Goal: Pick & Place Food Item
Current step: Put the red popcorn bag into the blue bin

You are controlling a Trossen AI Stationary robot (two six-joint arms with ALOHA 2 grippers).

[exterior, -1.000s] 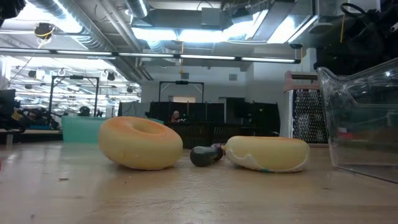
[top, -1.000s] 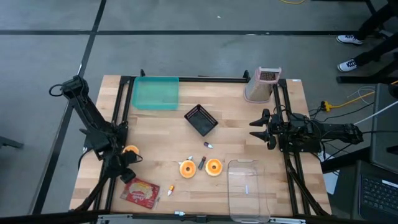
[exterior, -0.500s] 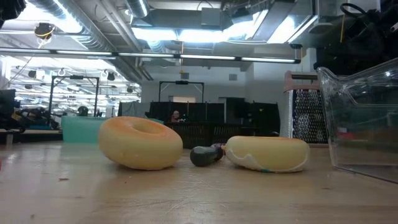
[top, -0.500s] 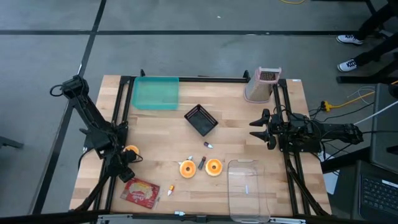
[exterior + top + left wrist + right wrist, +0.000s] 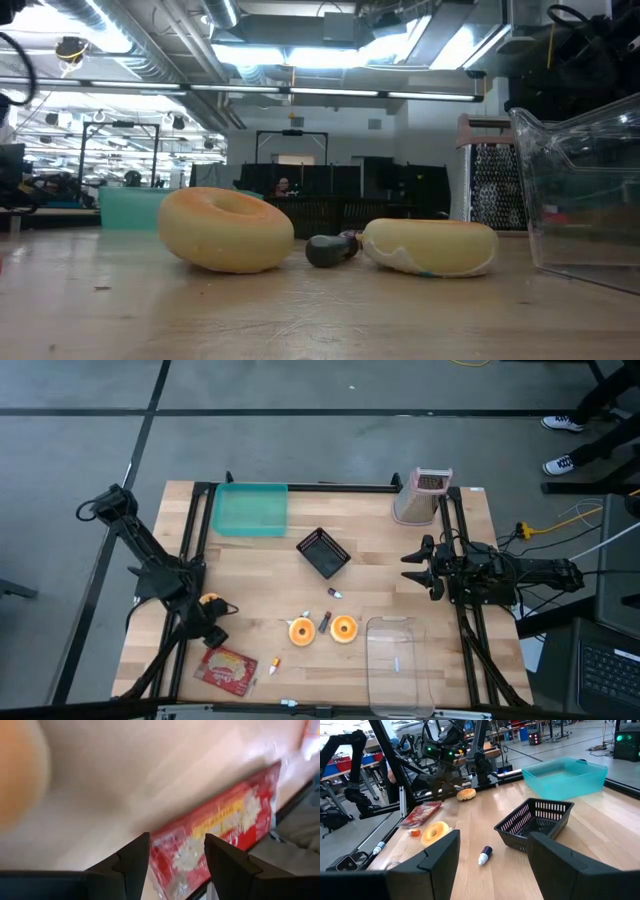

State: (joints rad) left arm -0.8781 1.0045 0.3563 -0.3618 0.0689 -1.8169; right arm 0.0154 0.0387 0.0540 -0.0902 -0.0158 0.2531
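Low on the left side of the high view, the left gripper (image 5: 214, 628) hangs over the table (image 5: 380, 570) between an orange donut (image 5: 209, 601) just above it in the frame and a red packet (image 5: 227, 667) just below. Its wrist view shows the two fingers (image 5: 131, 862) parted with bare gap between them, holding nothing; the packet (image 5: 220, 832) fills the lower right of that picture and the donut (image 5: 20, 770) blurs at the upper left.

The right gripper (image 5: 418, 565) waits at the right edge of the table, jaws spread wide and empty, pointing toward the black basket (image 5: 323, 552) in the centre. Its own view looks across the basket (image 5: 537, 820) to the teal bin (image 5: 567, 772) at upper right.

Other food lies lower centre of the high view: two more donuts (image 5: 301, 630) (image 5: 343, 627) with a small bottle (image 5: 324, 620) between them, beside the clear tub (image 5: 400, 660) at lower right.

The step in hand looks like the approach before a pick, with the left gripper choosing between donut and packet; which one is meant I cannot tell, though the wrist view leans toward the packet. Nothing is lifted yet and no container holds food, so the task seems barely begun. The next move calls for settling the open fingers squarely over one item, lowering to the wood, and closing. The flat packet would need a grip on an edge; the donut a pinch across its ring.
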